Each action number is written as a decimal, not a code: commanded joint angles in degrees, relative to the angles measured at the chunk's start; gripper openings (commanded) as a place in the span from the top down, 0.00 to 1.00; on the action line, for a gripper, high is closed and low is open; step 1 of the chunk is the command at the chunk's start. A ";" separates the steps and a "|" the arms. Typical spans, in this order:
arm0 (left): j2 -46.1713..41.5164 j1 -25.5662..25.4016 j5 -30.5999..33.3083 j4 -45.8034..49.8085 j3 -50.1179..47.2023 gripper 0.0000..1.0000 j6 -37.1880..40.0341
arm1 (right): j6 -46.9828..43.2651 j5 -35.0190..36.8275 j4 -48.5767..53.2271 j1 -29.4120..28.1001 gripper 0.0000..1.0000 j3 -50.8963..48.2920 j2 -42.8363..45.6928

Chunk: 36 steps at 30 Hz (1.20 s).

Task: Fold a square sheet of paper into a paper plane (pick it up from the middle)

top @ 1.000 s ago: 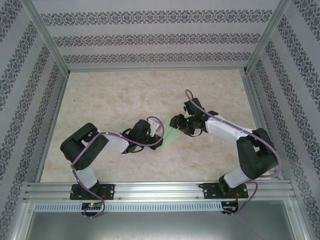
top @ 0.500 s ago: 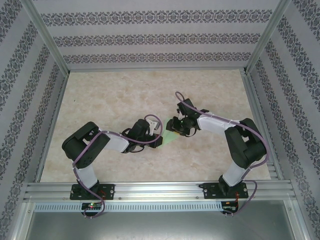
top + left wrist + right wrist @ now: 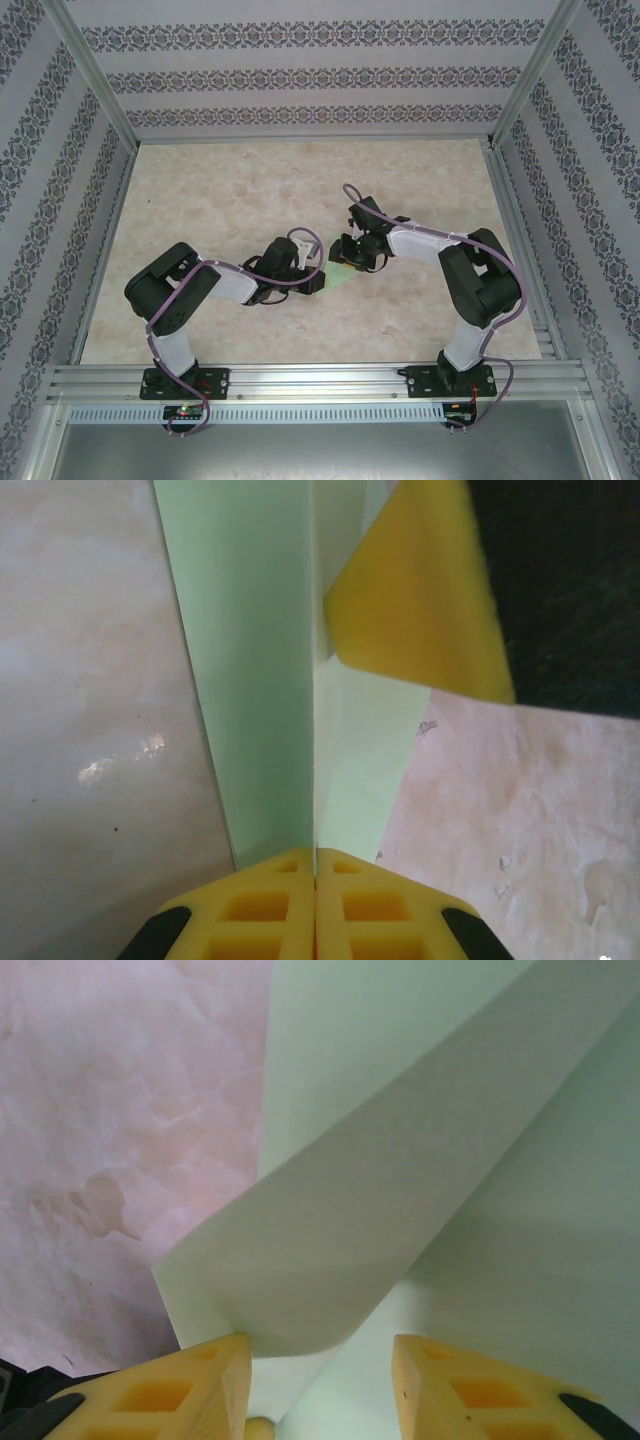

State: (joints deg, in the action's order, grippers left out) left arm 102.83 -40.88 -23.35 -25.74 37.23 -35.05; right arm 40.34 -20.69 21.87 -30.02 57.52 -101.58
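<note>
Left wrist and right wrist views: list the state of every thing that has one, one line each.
Pale green paper plane, creased down its centre, one flap curled up.
Left gripper, shut on the paper plane's crease.
Right gripper, open, curled flap between its fingers.

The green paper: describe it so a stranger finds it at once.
On the marbled table, look where the left arm and right arm meet. The green paper sits between them: pale, folded along a sharp centre crease, the only paper there.
</note>
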 commanded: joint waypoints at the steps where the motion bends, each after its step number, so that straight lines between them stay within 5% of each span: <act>1: 1.68 0.81 0.30 -0.38 0.18 0.91 -1.30 | -1.05 1.11 0.34 -0.65 0.55 1.86 -1.40; 12: 2.69 0.89 -0.83 2.11 1.98 0.87 -2.07 | -0.78 4.59 3.50 -0.78 0.53 2.55 -3.78; 23: -6.71 3.14 0.96 11.10 1.00 0.70 -0.59 | -1.42 6.72 7.79 -1.18 0.54 3.75 -6.32; 36: -4.54 4.32 -6.50 3.09 2.60 0.80 -3.58 | -1.49 6.02 8.37 -1.44 0.54 4.46 -7.14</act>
State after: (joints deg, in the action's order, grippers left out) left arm 96.42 -36.80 -26.41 -18.44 38.54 -37.41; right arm 40.10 -17.41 27.77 -30.76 62.30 -105.69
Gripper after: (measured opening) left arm 0.205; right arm 0.461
